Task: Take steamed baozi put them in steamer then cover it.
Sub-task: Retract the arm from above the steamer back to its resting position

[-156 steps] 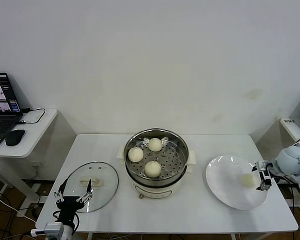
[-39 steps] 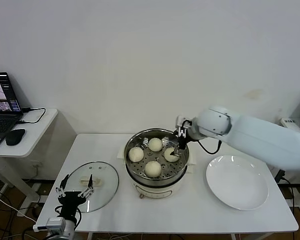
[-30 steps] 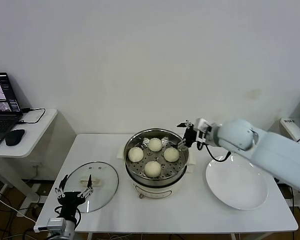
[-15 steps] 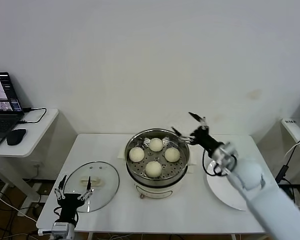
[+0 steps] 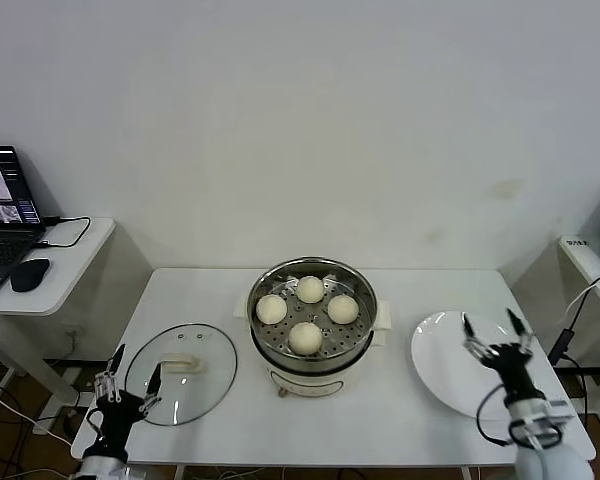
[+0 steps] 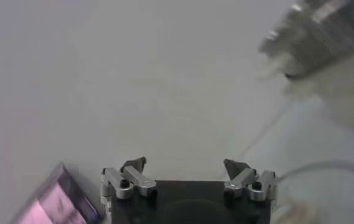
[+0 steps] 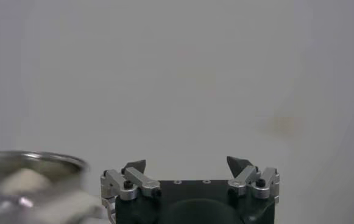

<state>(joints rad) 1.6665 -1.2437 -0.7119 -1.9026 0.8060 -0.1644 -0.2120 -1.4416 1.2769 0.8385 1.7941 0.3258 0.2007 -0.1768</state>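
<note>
Now loaded with all four steamed baozi point(image 5: 306, 309): steamer point(image 5: 311, 322). Left of steamer: cover point(image 5: 181, 372), unlifted, beside wide-open left gripper point(image 5: 127, 375). Right of steamer: right gripper point(image 5: 493, 333), empty, spread wide.

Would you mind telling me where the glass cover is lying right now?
In the head view, the cover lies flat on the table's left side, just left of the steamer, with the left tool at its near-left edge.

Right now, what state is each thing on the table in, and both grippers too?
Steamer: uncovered, four buns on its tray.
Steamed baozi: all four inside the steamer.
Cover: off, flat on the table left of the steamer.
Plate: empty.
Left gripper: open, holding nothing.
Right gripper: open, holding nothing.
</note>
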